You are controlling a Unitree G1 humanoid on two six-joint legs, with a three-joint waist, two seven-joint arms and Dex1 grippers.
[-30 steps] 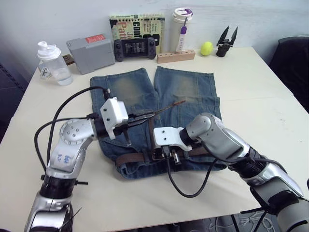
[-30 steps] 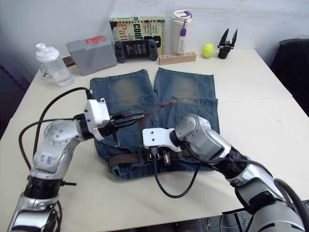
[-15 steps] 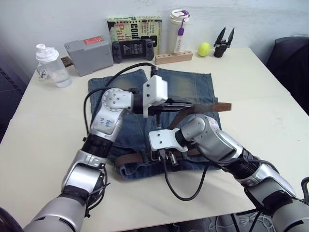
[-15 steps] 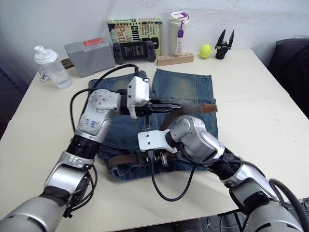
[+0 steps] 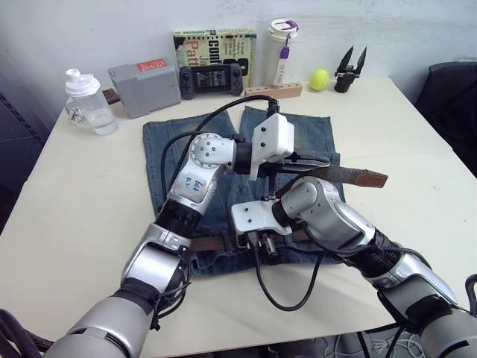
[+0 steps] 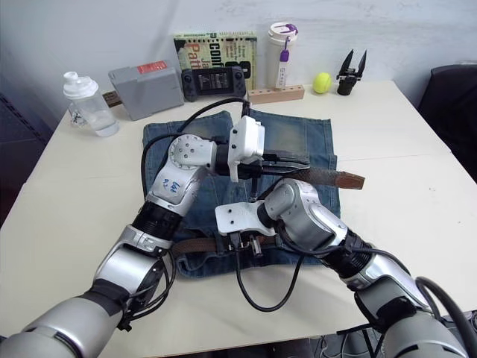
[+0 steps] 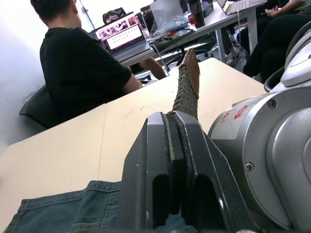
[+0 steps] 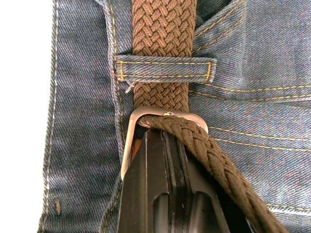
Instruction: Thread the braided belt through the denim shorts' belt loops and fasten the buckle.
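Right gripper [image 8: 165, 160] low at the near waistband of the denim shorts [image 5: 309, 130], fingers pressed together against the tan leather end, just behind the silver buckle [image 8: 165, 114]. Braided belt [image 8: 163, 29] already under one of the belt loops [image 8: 165, 69] directly ahead of that gripper, a second run crossing through the buckle frame. Farther off, left gripper [image 5: 317, 160] raised above the shorts, pinching the belt short of its leather tip [image 5: 369, 179], strap taut between the two. Judged soft, light, limp, weave giving good friction; best held near the stiffer tip. Shorts flat on desk [image 5: 89, 194], likely to bunch under pull.
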